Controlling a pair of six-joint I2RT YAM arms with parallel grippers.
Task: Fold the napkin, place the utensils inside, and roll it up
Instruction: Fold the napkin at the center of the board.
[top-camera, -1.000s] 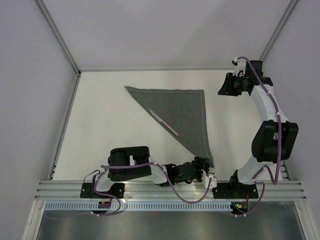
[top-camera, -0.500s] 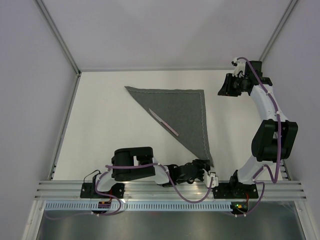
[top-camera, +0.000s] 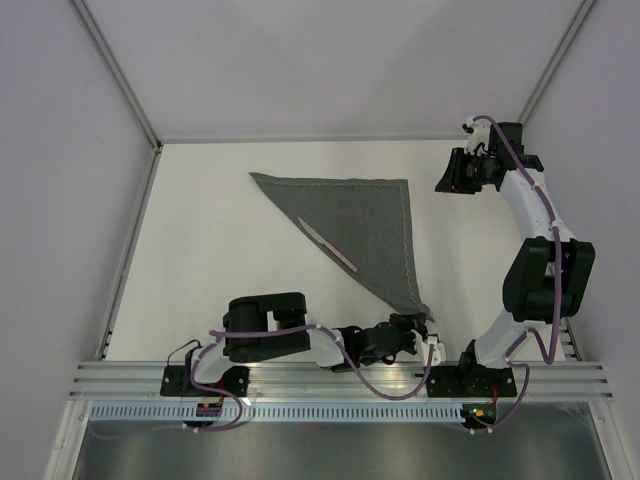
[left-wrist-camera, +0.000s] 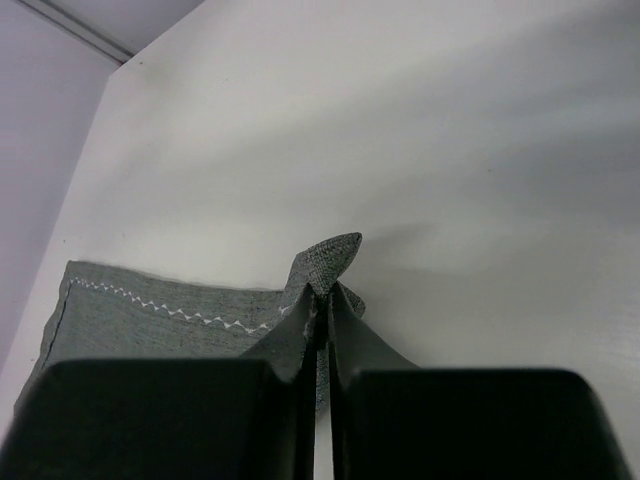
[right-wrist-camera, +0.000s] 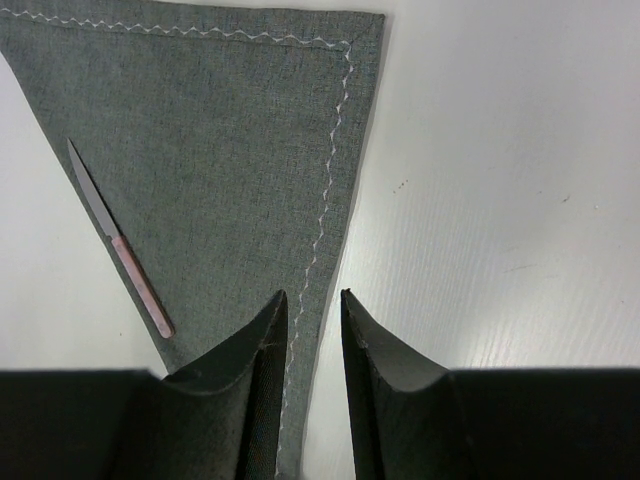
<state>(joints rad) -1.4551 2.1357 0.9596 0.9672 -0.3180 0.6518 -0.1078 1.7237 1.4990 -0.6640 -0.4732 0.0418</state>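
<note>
The dark grey napkin (top-camera: 365, 215) lies folded into a triangle on the white table, its point toward the arms. A slim knife, the only one of the utensils in view (top-camera: 328, 245), lies along its slanted left edge. My left gripper (top-camera: 418, 325) is shut on the napkin's near corner; in the left wrist view the corner's tip (left-wrist-camera: 332, 256) pokes up between the closed fingers (left-wrist-camera: 352, 345). My right gripper (top-camera: 445, 175) hangs above the table beside the napkin's far right corner, open and empty. From the right wrist view, napkin (right-wrist-camera: 220, 130), knife (right-wrist-camera: 120, 245) and gripper (right-wrist-camera: 313, 295) all show.
The table's metal frame rails (top-camera: 120, 250) run along its left and far edges, with lilac walls beyond. The aluminium base rail (top-camera: 330, 380) carrying both arm mounts bounds the near edge, close behind my left gripper.
My left gripper has shut on the napkin's near corner, and the tip now stands slightly raised and bunched. The right arm has hardly moved.
</note>
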